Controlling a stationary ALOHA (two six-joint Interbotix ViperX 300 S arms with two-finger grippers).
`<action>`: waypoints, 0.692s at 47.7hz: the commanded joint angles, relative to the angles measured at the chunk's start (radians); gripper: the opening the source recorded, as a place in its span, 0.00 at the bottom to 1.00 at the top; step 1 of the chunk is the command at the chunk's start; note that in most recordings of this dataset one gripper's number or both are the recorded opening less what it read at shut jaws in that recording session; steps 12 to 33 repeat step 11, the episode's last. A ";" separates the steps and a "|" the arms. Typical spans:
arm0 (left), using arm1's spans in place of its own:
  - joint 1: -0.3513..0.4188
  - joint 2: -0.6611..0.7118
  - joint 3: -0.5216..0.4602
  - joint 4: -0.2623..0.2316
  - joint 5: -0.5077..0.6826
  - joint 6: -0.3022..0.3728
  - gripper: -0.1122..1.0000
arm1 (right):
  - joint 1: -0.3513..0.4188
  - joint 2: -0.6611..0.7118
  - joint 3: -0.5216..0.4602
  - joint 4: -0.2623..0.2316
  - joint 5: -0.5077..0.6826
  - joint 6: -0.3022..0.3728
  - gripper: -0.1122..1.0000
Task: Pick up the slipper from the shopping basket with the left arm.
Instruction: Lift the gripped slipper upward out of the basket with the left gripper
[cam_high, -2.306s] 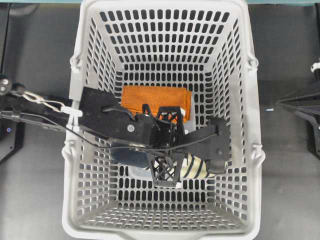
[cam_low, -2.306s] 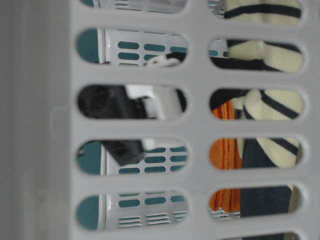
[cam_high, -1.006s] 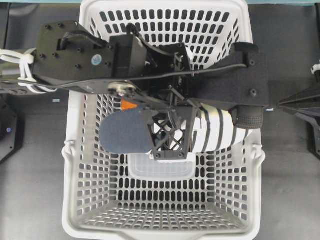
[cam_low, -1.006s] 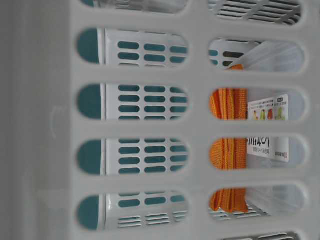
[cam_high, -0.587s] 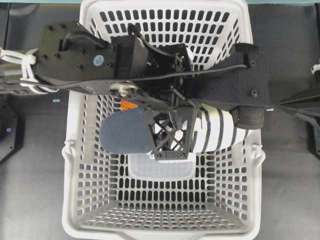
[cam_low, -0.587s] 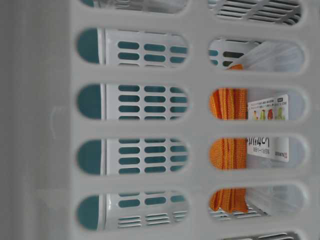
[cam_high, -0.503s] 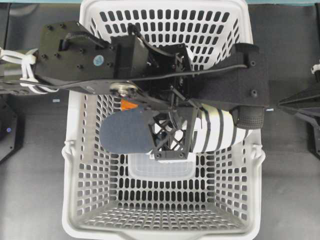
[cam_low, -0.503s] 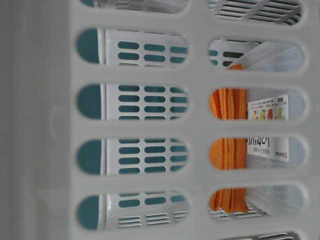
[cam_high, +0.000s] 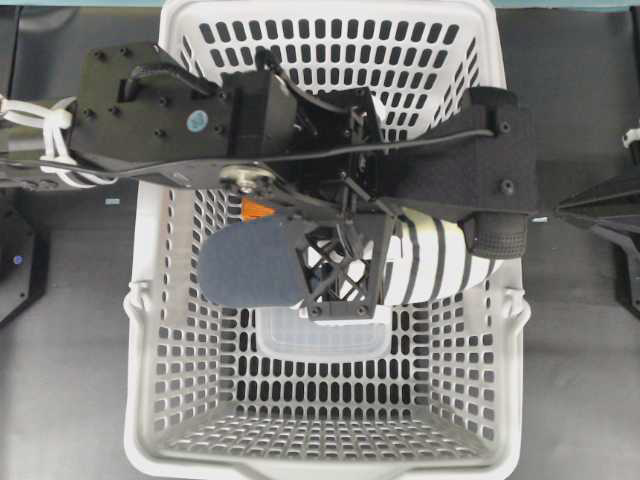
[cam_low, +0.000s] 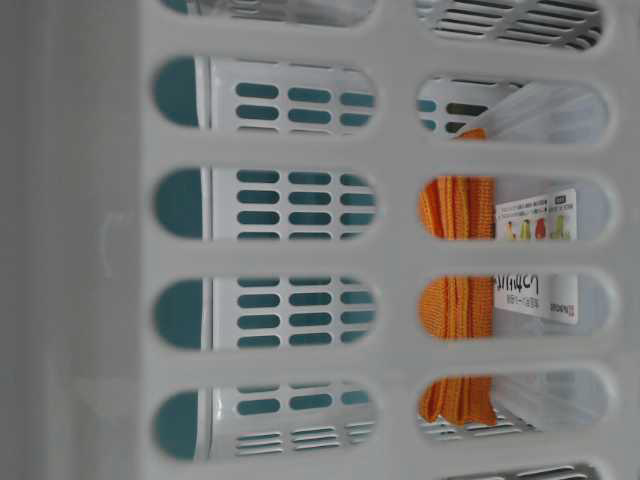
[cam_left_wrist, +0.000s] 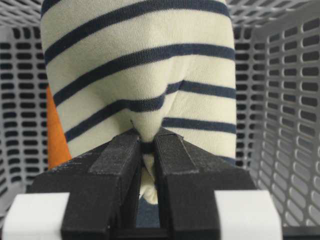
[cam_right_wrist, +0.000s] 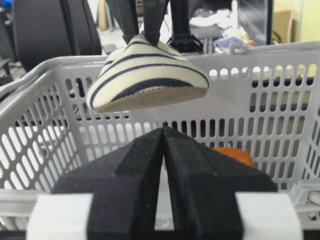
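The slipper, cream with navy stripes and a tan sole, hangs above the light grey shopping basket. My left gripper is shut on a pinched fold of its striped upper, shown close in the left wrist view with the slipper filling the frame. In the right wrist view the slipper is level with the basket rim, held from above. My right gripper is shut and empty, outside the basket, at the right edge of the overhead view.
A folded orange cloth lies on the basket floor, mostly hidden under the left arm, and shows through the slots. A clear plastic packet with a printed label lies beside it. Basket walls no longer surround the hanging slipper.
Since 2.3 s ago the left gripper has lifted the slipper from the basket floor up to rim height. Over the last second nothing has visibly moved.
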 joint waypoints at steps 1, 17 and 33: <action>0.002 -0.017 -0.025 0.003 0.009 -0.002 0.16 | 0.002 0.005 -0.006 0.003 -0.006 0.003 0.09; 0.000 -0.017 -0.023 0.003 0.023 -0.002 0.16 | 0.002 0.003 -0.008 0.003 -0.006 0.003 0.09; 0.000 -0.017 -0.023 0.003 0.023 -0.002 0.16 | 0.002 0.003 -0.008 0.003 -0.006 0.003 0.09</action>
